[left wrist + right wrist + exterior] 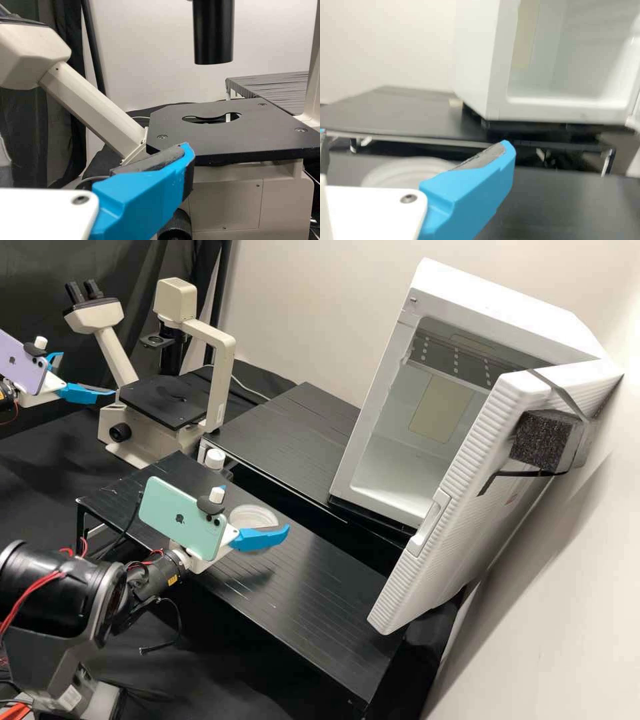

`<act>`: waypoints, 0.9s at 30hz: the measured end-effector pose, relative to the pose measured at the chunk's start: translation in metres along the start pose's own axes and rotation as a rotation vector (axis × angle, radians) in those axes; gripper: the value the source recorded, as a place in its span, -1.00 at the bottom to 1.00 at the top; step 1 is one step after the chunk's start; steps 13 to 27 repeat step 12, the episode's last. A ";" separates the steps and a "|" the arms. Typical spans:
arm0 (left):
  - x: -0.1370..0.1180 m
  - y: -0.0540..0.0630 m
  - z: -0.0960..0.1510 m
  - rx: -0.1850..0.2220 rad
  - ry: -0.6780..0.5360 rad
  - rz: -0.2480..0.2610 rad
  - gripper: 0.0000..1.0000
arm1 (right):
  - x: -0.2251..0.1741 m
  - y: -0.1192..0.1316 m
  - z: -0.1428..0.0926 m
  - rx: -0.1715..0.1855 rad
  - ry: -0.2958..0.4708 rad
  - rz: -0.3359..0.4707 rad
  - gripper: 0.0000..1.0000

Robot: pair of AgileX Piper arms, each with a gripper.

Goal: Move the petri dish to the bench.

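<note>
The clear round petri dish (254, 515) lies on the front black bench shelf in the high view, partly behind a blue finger. Around it is my right gripper (256, 509), its fingers apart. In the right wrist view the blurred dish (402, 170) shows between the spread fingers of the right gripper (415, 140); whether either finger touches it I cannot tell. My left gripper (87, 375) hangs open at the far left beside the microscope. From the left wrist view, one finger of the left gripper (95, 150) stands before the microscope stage, holding nothing visible.
The beige microscope (220, 363) with its black stage (225, 132) stands at the back left. Behind the front shelf is another black shelf (293, 433), bearing a white incubator (380, 407). Its open door (460, 500) juts out on the right.
</note>
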 end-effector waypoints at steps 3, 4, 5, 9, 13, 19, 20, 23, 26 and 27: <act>0.000 0.000 0.000 0.000 0.000 0.000 1.00 | -0.005 0.005 -0.006 0.011 0.020 0.018 1.00; 0.000 0.000 0.000 0.000 0.000 0.000 1.00 | -0.006 0.006 -0.007 0.017 0.027 0.023 1.00; 0.000 0.000 0.000 0.000 0.000 0.000 1.00 | -0.007 0.007 -0.007 0.022 0.034 0.030 1.00; 0.000 0.000 0.000 0.000 0.000 0.000 1.00 | -0.011 0.008 -0.005 0.093 0.069 0.019 1.00; 0.000 0.000 0.000 0.000 0.000 0.000 1.00 | -0.011 0.007 -0.005 0.152 0.091 0.006 1.00; 0.000 0.000 0.000 0.000 0.000 0.000 1.00 | -0.011 0.007 -0.005 0.152 0.091 0.006 1.00; 0.000 0.000 0.000 0.000 0.000 0.000 1.00 | -0.011 0.007 -0.005 0.152 0.091 0.006 1.00; 0.000 0.000 0.000 0.000 0.000 0.000 1.00 | -0.011 0.007 -0.005 0.152 0.091 0.006 1.00; 0.000 0.000 0.000 0.000 0.000 0.000 1.00 | -0.011 0.007 -0.005 0.152 0.091 0.006 1.00; 0.000 0.000 0.000 0.000 0.000 0.000 1.00 | -0.011 0.007 -0.005 0.152 0.091 0.006 1.00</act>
